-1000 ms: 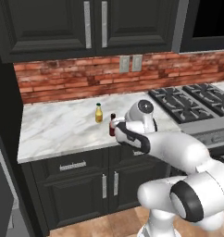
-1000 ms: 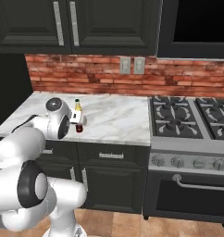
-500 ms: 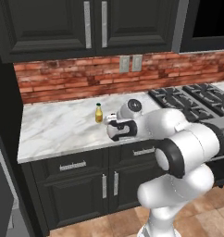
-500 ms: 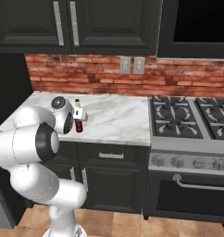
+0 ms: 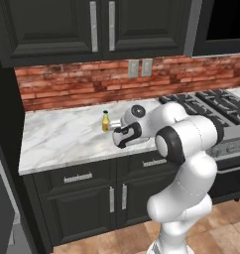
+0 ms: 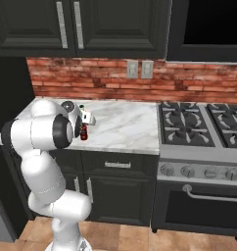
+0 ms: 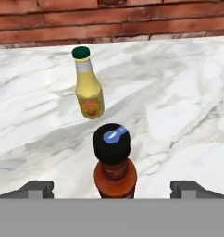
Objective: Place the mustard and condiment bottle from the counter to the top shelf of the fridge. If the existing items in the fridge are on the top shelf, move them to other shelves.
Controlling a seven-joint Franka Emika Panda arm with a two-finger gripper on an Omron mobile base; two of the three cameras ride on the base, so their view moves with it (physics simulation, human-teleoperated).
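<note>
Bottles first: the red sauce bottle [image 7: 115,169] stands upright near the front edge of the worktop [image 5: 62,141], and the mustard [image 7: 89,86] stands just behind it, nearer the brick wall, the two apart. The end effector [image 7: 113,189] has its fingers spread wide — one tip either side of the sauce bottle, neither touching it. It looks lined up that way so the neck falls midway between the fingers, ready for a clean pinch; nothing is held yet. The marble to the left of both bottles lies bare right up to the worktop's left edge, which gives room to lift and swing away. The stove [image 6: 199,125] sits off the right end — best avoided.
</note>
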